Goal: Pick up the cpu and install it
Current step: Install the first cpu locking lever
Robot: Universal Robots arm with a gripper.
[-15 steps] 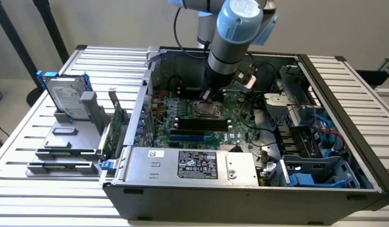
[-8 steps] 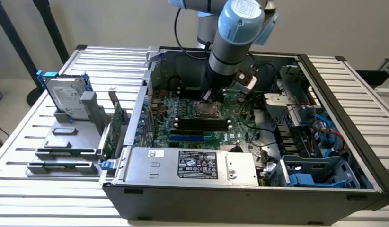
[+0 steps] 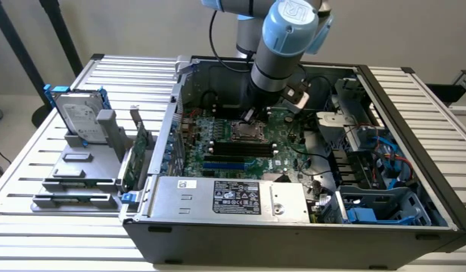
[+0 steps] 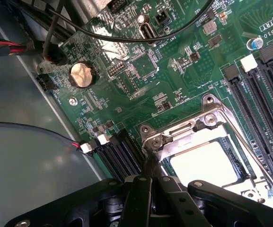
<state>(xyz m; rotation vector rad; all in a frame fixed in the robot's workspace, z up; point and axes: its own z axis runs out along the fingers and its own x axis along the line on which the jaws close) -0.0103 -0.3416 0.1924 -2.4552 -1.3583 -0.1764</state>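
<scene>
Green lacquered motherboard, faintly glossy, directly beneath the matt black plastic gripper. Just ahead of the fingertips, the cpu shows a bright, smooth metal top, framed by a polished steel socket bracket. Farther off, a shiny metallic coin cell.

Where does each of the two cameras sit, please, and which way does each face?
Exterior view: off the arm, above, looking down into the open computer case on the slatted table; the arm reaches inside.
Wrist view: on the wrist, close over the green circuit board; the shut end effector shows at the socket frame.
Shared: the circuit board and processor socket.
</scene>
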